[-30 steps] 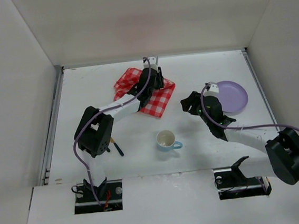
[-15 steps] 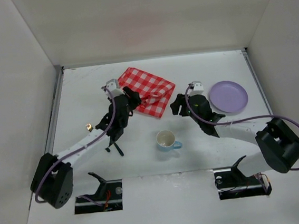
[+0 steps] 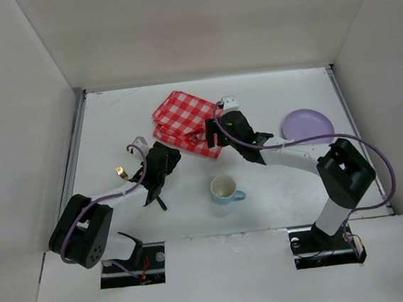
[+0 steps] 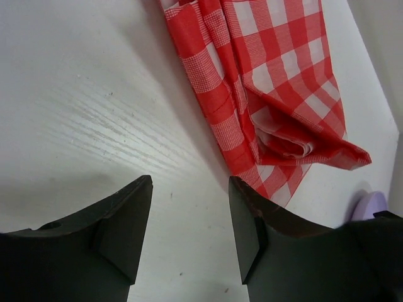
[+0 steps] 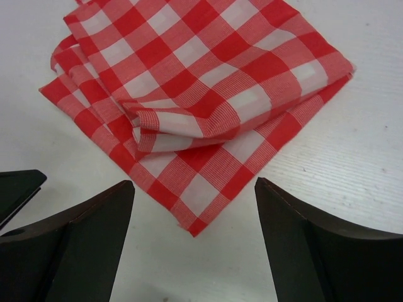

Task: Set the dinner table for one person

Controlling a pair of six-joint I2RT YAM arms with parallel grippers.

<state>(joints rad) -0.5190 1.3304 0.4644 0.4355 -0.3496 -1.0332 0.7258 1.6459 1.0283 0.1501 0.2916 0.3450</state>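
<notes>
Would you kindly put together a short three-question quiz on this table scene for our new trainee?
1. True or false: the right gripper is shut on the checked cloth.
2. Which item lies furthest to the right on the dinner table? A) blue cup B) purple plate C) checked cloth
3. Fill in: the left gripper hangs open over bare table, holding ____.

Key:
1. False; its jaws stand open, with the cloth's corner just ahead of them.
2. B.
3. nothing.
</notes>
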